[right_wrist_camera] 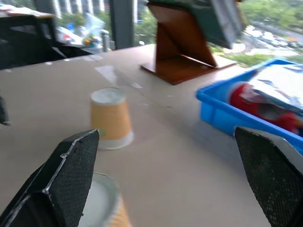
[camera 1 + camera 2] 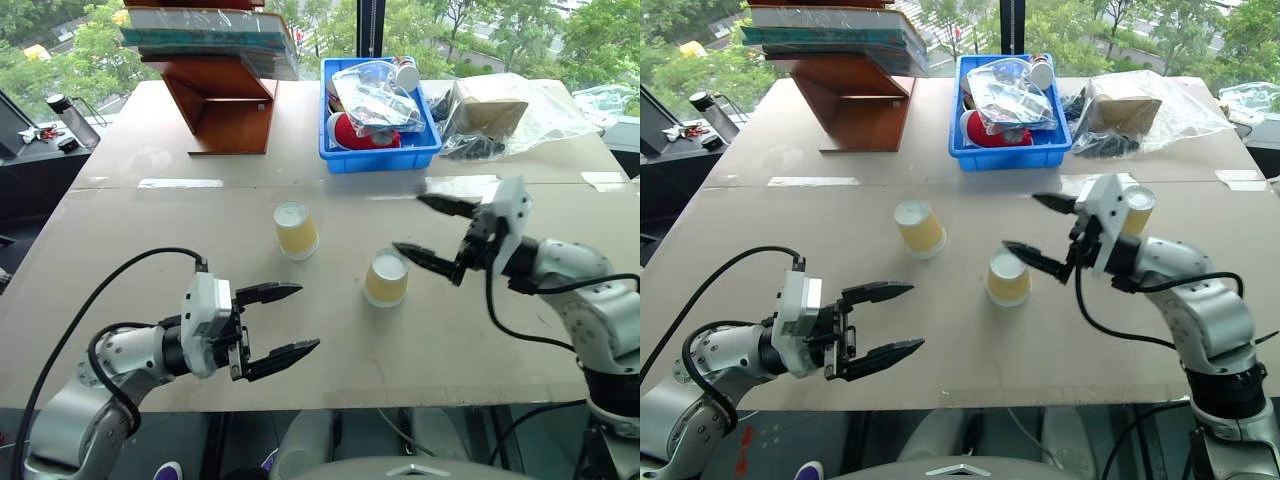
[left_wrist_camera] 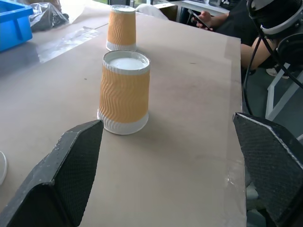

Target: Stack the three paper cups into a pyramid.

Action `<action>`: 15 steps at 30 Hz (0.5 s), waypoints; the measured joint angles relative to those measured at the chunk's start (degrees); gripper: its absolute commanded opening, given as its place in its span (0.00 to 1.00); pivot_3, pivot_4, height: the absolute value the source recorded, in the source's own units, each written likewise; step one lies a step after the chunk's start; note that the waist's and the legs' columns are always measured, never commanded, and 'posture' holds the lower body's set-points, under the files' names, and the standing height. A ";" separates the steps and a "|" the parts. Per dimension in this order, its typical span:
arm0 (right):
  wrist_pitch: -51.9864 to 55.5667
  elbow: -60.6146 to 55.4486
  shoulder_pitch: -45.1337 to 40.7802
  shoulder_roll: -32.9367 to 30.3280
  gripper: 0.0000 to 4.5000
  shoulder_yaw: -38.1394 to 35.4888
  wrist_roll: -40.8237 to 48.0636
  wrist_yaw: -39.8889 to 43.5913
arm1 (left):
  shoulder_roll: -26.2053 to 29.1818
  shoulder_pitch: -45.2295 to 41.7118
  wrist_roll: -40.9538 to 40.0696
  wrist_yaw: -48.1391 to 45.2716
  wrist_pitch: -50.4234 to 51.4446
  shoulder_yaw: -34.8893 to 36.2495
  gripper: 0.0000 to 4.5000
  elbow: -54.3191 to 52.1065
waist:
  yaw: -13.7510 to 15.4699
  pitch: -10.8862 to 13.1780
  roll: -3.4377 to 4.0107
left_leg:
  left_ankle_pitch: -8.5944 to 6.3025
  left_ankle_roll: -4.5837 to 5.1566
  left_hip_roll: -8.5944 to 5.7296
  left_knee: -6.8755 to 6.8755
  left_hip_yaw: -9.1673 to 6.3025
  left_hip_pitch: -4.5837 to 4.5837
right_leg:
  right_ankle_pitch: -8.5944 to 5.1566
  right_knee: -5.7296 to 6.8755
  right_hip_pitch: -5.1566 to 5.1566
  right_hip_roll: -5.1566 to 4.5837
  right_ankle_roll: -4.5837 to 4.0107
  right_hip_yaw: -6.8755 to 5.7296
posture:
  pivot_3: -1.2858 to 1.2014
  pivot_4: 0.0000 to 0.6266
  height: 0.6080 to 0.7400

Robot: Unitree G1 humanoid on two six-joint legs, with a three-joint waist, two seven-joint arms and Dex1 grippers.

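Brown table, three paper cups standing upside down, unstacked.
Third cup is hiding behind the right gripper; near cup, far cup; blue bin is holding bagged clutter; left gripper and right are gaping, empty.

3 paper cups, all upside down: one mid-table left, one nearer centre, one right behind the right arm. 1 blue bin far centre. 1 wooden stand far left. 1 bottle far left edge.
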 measured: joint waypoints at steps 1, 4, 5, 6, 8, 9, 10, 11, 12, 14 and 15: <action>-0.34 2.79 -0.41 -0.40 1.00 -1.01 -2.33 -2.32 | -0.21 -0.44 0.02 -0.20 -0.09 -0.09 1.00 0.51 | -0.04 0.00 0.00 | 0.00 0.00 0.00 0.00 0.03 0.00 | 0.00 0.00 0.00 0.00 0.00 0.01 | 0.52 0.24 1.00; -1.46 8.37 -0.66 -0.55 1.00 -1.93 -6.58 -6.28 | -0.34 -1.19 0.04 -0.98 -0.41 -0.20 1.00 1.58 | -0.18 0.01 0.01 | 0.00 0.00 0.00 -0.09 0.12 -0.02 | 0.00 0.04 -0.12 0.01 0.00 0.09 | 0.52 0.24 1.00; -1.78 9.74 -0.84 -0.53 1.00 -1.92 -7.51 -7.22 | -0.35 -1.44 0.05 -1.05 -0.50 -0.23 1.00 1.69 | -0.27 0.01 0.02 | 0.01 -0.01 0.01 -0.11 0.15 -0.05 | 0.00 0.05 -0.17 0.01 0.00 0.12 | 0.52 0.24 1.00; -2.26 11.65 -1.39 -0.49 1.00 -1.93 -9.04 -8.58 | -0.37 -1.67 0.05 -1.26 -0.68 -0.24 1.00 1.84 | -0.36 0.01 0.02 | 0.01 -0.01 0.01 -0.11 0.18 -0.06 | 0.00 0.05 -0.19 0.01 0.00 0.14 | 0.52 0.24 1.00; -2.28 13.14 -2.25 -0.17 1.00 -2.07 -9.81 -9.97 | -0.38 -2.00 0.08 -1.55 -0.91 -0.25 1.00 2.16 | -0.39 0.01 0.01 | 0.01 -0.01 0.02 -0.10 0.21 -0.14 | 0.00 0.06 -0.28 0.01 0.00 0.16 | 0.52 0.24 1.00; -2.23 13.72 -2.72 0.24 1.00 -2.10 -9.92 -10.59 | -0.42 -2.12 0.12 -1.73 -1.01 -0.28 1.00 2.36 | -0.41 0.00 0.01 | 0.01 0.00 0.02 -0.08 0.22 -0.22 | 0.00 0.07 -0.35 0.01 0.01 0.17 | 0.52 0.24 1.00; -2.11 14.57 -3.27 0.90 1.00 -2.11 -10.10 -11.46 | -0.48 -2.19 0.16 -2.09 -1.13 -0.28 1.00 2.71 | -0.41 0.00 0.01 | 0.01 -0.01 0.02 -0.05 0.22 -0.29 | 0.01 0.10 -0.41 0.01 0.01 0.17 | 0.52 0.24 1.00; -2.06 15.25 -3.45 1.42 1.00 -2.11 -10.32 -12.23 | -0.55 -2.17 0.20 -2.19 -1.17 -0.30 1.00 2.92 | -0.37 0.00 0.01 | 0.01 -0.01 0.02 -0.03 0.21 -0.39 | 0.01 0.12 -0.52 0.01 0.01 0.17 | 0.52 0.24 1.00; -1.95 16.42 -3.95 2.38 1.00 -2.21 -10.45 -13.21 | -0.61 -2.16 0.24 -2.25 -1.22 -0.34 1.00 3.17 | -0.37 0.00 0.01 | 0.01 -0.01 0.02 0.00 0.21 -0.43 | 0.01 0.14 -0.56 0.01 0.01 0.16 | 0.52 0.24 1.00; -1.31 18.32 -4.73 3.99 1.00 -2.57 -10.51 -15.00 | -0.76 -2.25 0.31 -2.33 -1.37 -0.41 1.00 3.57 | -0.37 0.00 0.02 | 0.02 -0.01 0.02 0.00 0.22 -0.45 | 0.01 0.15 -0.59 0.00 0.01 0.17 | 0.52 0.24 1.00; -1.12 18.73 -4.95 4.25 1.00 -2.63 -10.56 -15.40 | -0.80 -2.25 0.36 -2.36 -1.41 -0.41 1.00 3.66 | -0.37 0.00 0.02 | 0.02 -0.01 0.02 0.00 0.22 -0.46 | 0.01 0.15 -0.59 0.00 0.01 0.17 | 0.52 0.24 1.00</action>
